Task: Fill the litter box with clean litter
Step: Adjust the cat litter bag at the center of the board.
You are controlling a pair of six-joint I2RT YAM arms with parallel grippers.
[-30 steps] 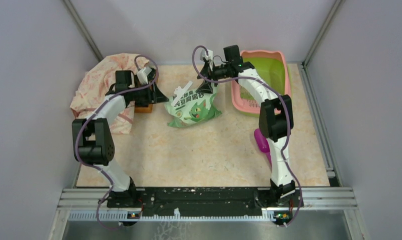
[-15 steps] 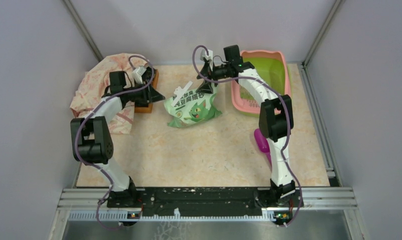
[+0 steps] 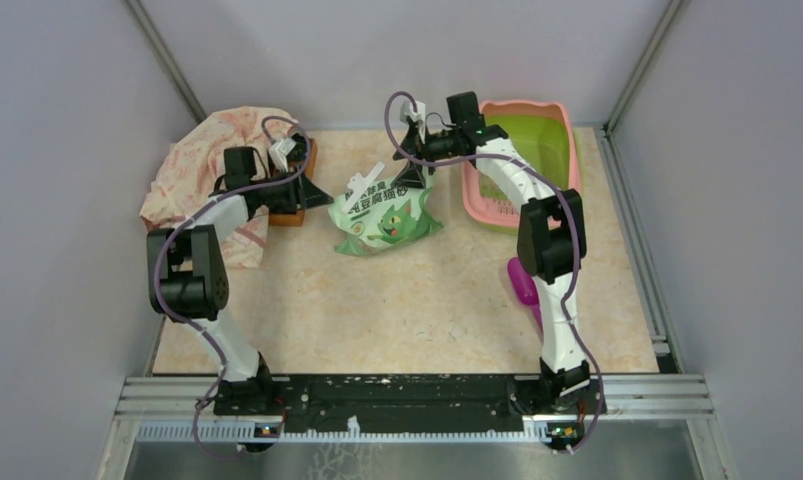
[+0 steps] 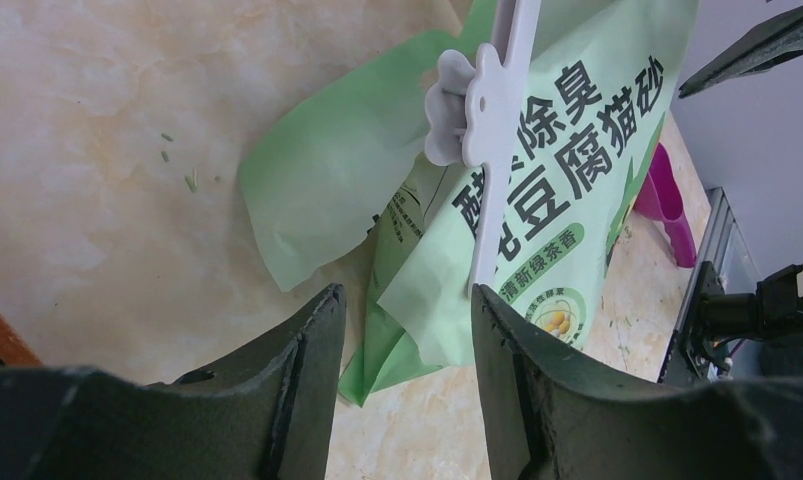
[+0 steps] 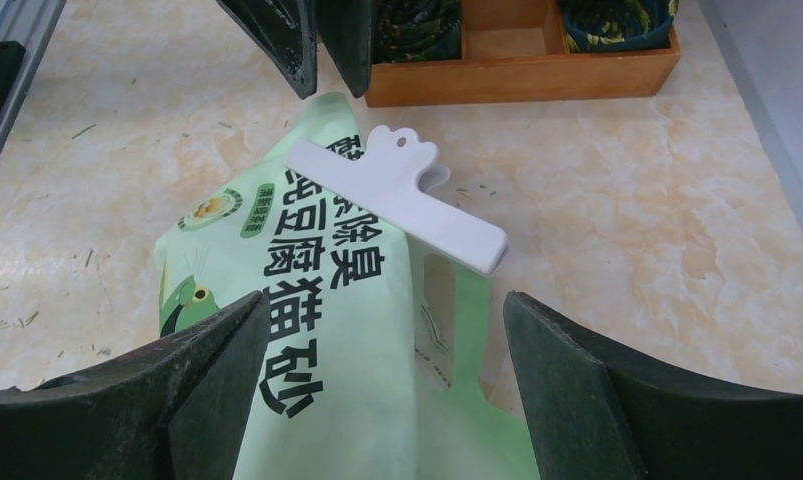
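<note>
Though partly hidden, litter box [image 3: 545,145], pink rim, lime-green basin.

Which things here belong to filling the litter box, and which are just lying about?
For the job: litter box, green litter bag, white clip on it, purple scoop (probably).
Lying about: wooden tray, patterned cloth.

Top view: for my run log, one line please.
light green printed litter bag: white plastic clip on | left gripper: half open, closing, at clip | right gripper: open, over bag | pink-rimmed litter box: looks empty
</note>
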